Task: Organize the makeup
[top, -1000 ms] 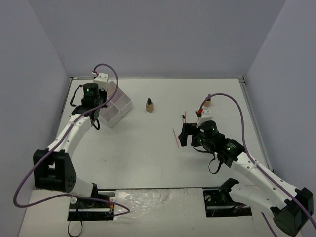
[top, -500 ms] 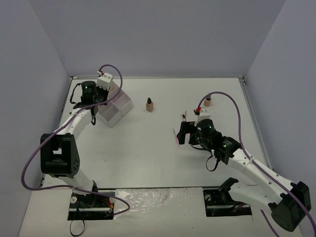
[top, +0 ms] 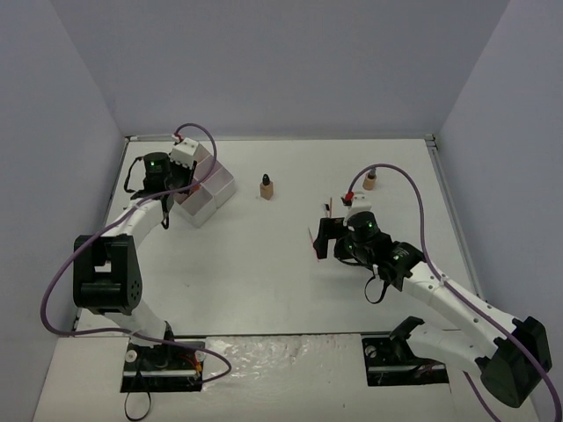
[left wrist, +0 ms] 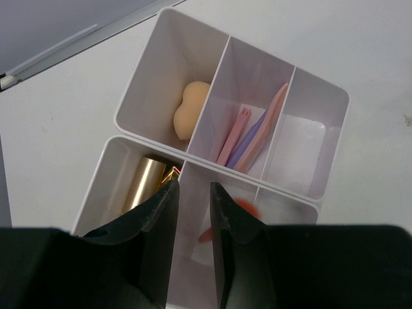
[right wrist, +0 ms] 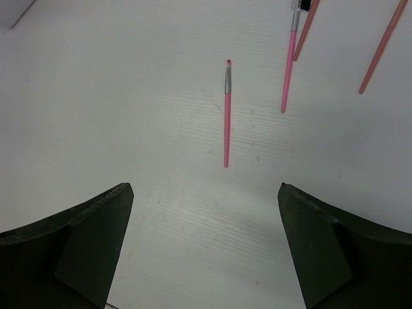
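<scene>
Directly ahead of right gripper (right wrist: 203, 193), jaws wide and empty: logged pink brush (right wrist: 226, 112), lengthwise to approach. Left gripper (left wrist: 193, 187), narrowly parted, empty, over box (left wrist: 154, 71), table (top: 255, 272) far-left corner.

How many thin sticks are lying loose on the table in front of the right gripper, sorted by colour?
Bright pink sticks: 2
Coral sticks: 2
Total: 4
</scene>
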